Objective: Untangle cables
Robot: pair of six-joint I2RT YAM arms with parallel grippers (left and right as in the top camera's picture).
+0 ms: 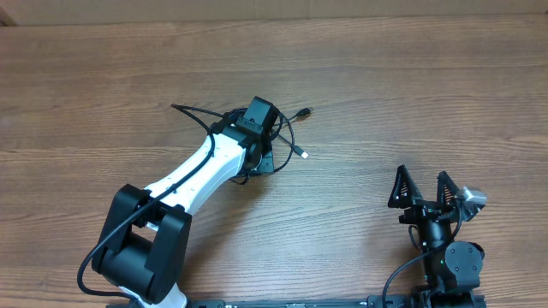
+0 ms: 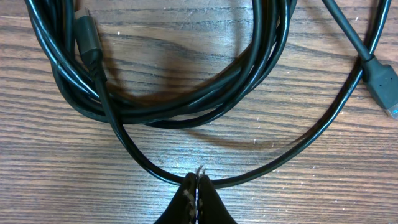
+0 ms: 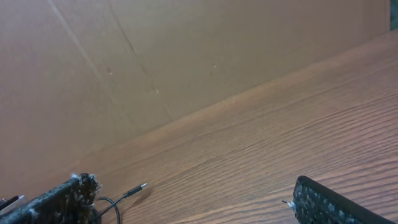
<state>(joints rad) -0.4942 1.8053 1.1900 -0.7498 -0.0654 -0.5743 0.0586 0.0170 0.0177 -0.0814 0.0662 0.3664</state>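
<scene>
From above, the cables [image 1: 288, 135] lie in a small heap in the middle of the table [image 1: 385, 77]. The left gripper [image 1: 259, 124] is right on top of the heap. The right gripper [image 1: 424, 192] sits at the near right, well apart from the heap, with its fingers spread wide. So the left arm is much the nearer one.

In the left wrist view, the left gripper [image 2: 198, 190] has its fingers pressed together. They hold nothing, with one strand [image 2: 298, 146] below their tips. This strand runs left to right across the tips and curves up on both sides. The coil [image 2: 186, 115] lies just past the fingers, on the far side. A plug [image 2: 382, 84] lies at the right. I think pulling the strand back, away from the coil, would free it.

In the right wrist view, the right gripper [image 3: 199, 205] is spread and holds nothing. Only two plugs and a bit of cable show, far to its left.
</scene>
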